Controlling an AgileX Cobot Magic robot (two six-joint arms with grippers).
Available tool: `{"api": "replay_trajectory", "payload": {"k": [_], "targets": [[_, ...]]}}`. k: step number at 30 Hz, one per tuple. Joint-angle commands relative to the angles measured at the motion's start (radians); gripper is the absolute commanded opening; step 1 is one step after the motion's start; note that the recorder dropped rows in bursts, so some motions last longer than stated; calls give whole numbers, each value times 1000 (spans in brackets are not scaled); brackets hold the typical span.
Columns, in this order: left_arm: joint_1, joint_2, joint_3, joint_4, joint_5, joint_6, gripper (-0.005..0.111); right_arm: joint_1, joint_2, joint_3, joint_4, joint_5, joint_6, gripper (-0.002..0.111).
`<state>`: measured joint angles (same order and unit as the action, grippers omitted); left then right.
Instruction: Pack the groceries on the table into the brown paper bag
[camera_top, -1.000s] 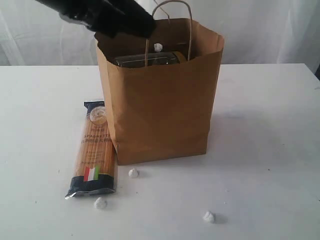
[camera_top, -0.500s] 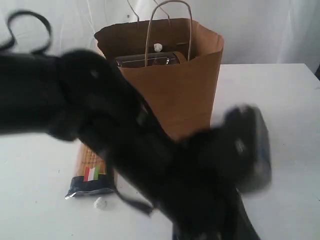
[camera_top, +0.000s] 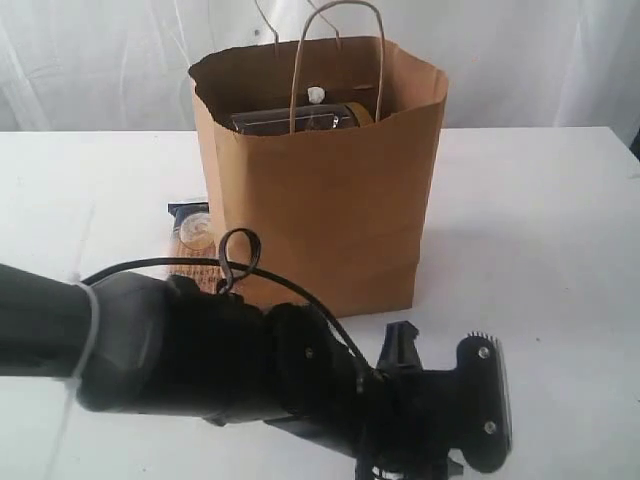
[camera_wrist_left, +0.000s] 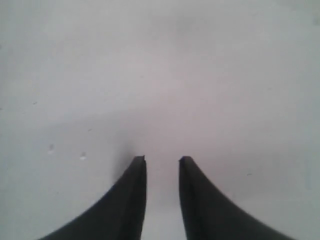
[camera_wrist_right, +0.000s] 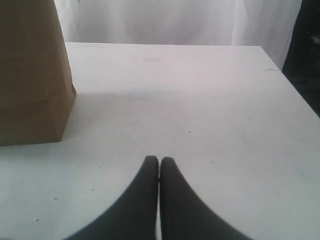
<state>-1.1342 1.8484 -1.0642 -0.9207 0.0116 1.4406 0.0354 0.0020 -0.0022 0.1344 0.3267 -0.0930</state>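
**Left arm** (camera_top: 200, 360): has swung down from above the bag's mouth. It now lies across the near foreground, from the left edge to the middle.

**Left pincer** (camera_wrist_left: 162, 160): the fingers have parted by a narrow gap and are released, holding nothing. Only bare surface (camera_top: 540, 220) shows beneath them.

**Right pincer** (camera_wrist_right: 159, 159): clenched and empty, low over the surface near the bag (not seen in the exterior view).

**Spaghetti** (camera_top: 190, 225): lies flat on the surface, just left of the bag. Only its far end shows; the arm now covers the rest.

**Bag** (camera_top: 320, 200): stands upright at mid-scene with its mouth open, unmoved. A jar (camera_top: 295, 120) sits inside, its top visible below the rim.

**Assessment:** the drop into the bag appears complete, and the arm looks to be repositioning for the next item. The spaghetti is the only grocery visible outside the bag. The left pincer is not yet over it.
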Motion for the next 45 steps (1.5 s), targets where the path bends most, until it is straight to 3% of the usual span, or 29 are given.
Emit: {"api": "replay_trajectory", "payload": {"k": [1, 4, 10, 17, 27, 41, 45], "targets": [[6, 23, 6, -23, -120, -63, 49, 4, -2, 2, -1, -10, 3, 0], [6, 60, 6, -30, -206, -135, 55, 4, -2, 2, -1, -10, 3, 0], [6, 78, 6, -49, -129, -151, 54, 4, -2, 2, -1, -10, 3, 0], [6, 78, 6, -59, -61, -167, 0, 4, -2, 2, -1, -10, 3, 0], [6, -107, 6, -59, -125, -156, 0, 4, -2, 2, -1, -10, 3, 0], [6, -441, 6, -88, -12, -162, 0, 4, -2, 2, -1, -10, 3, 0], [6, -570, 6, -77, -78, -89, 0, 4, -2, 2, -1, -10, 3, 0]]}}
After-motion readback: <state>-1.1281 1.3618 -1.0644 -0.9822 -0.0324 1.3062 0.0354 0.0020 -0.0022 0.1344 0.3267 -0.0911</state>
